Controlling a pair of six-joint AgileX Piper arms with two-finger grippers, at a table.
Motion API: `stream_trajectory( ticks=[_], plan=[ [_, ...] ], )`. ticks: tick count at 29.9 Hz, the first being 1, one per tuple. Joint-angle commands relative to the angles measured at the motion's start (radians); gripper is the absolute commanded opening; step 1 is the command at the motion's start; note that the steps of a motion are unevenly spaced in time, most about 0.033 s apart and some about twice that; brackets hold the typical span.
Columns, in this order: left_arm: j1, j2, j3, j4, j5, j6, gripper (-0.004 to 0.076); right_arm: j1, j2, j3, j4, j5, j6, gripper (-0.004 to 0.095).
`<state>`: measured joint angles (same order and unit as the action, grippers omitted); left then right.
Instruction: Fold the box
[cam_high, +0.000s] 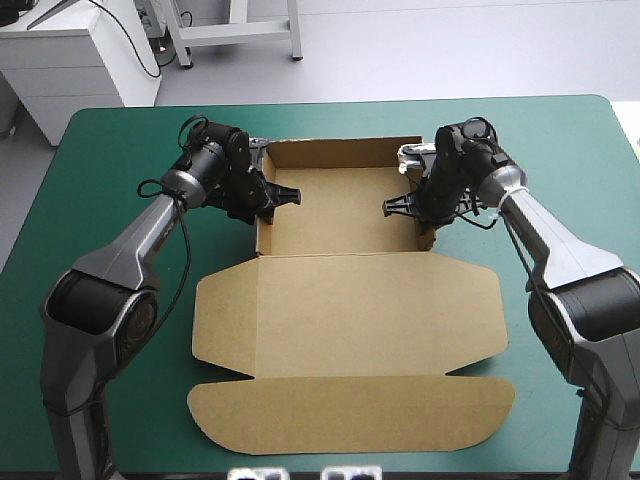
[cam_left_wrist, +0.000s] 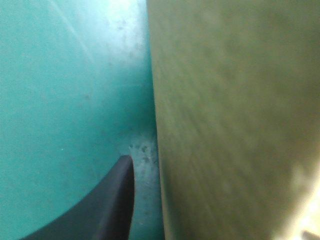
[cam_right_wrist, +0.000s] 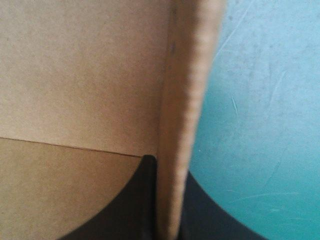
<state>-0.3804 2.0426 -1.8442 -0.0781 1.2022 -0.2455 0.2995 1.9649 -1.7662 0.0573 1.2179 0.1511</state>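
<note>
Currently the box (cam_high: 345, 310) lies centred on the surface (cam_high: 120, 140), walls raised, lid flat toward the near edge; the right pincer (cam_high: 398, 205) clamps its right wall, the left pincer (cam_high: 283, 194) sits at its left wall, grip indeterminate

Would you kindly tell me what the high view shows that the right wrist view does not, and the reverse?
Only the high view shows the whole box: tray walls raised at the far end, lid flat toward the near edge, the left gripper at its left wall. Only the right wrist view shows the right gripper's fingers clamping the right wall, one inside the tray, one outside. Both show brown board and the teal-green cover.
</note>
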Motion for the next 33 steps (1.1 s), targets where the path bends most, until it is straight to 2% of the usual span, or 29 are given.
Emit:
stream_trajectory(
  ticks=[1,4,6,9,13,16,19,21,33],
  plan=[
    [-0.013,-0.026,-0.015,0.03,0.074,0.042,-0.0008,-0.008,-0.057,-0.026,-0.044,-0.051,-0.037,-0.001],
    [-0.011,-0.026,-0.027,0.032,0.074,0.042,-0.0007,-0.008,-0.057,-0.026,-0.044,-0.053,-0.037,0.0039],
    [-0.011,-0.026,-0.047,0.032,0.074,0.042,0.0003,-0.008,-0.057,-0.03,-0.044,-0.056,-0.037,0.0125],
    [-0.011,-0.026,-0.082,0.031,0.078,0.042,0.0056,-0.008,-0.057,-0.032,-0.037,-0.061,-0.037,0.0323],
    [-0.011,-0.026,-0.126,0.031,0.082,0.046,0.019,-0.008,-0.057,-0.032,-0.035,-0.07,-0.037,0.0597],
    [-0.011,-0.026,-0.146,0.035,0.082,0.046,0.0331,-0.008,-0.057,-0.032,-0.037,-0.092,-0.03,0.0704],
    [-0.011,-0.026,-0.161,0.078,0.082,0.046,0.0428,-0.008,-0.057,-0.037,-0.037,-0.112,-0.019,0.0709],
    [-0.011,-0.026,-0.167,0.078,0.082,0.046,0.0454,-0.008,-0.057,-0.043,-0.037,-0.122,-0.007,0.0706],
    [-0.011,-0.028,-0.225,0.117,0.083,0.046,0.0454,-0.008,-0.057,-0.167,-0.039,-0.143,0.007,0.0706]
  ],
)
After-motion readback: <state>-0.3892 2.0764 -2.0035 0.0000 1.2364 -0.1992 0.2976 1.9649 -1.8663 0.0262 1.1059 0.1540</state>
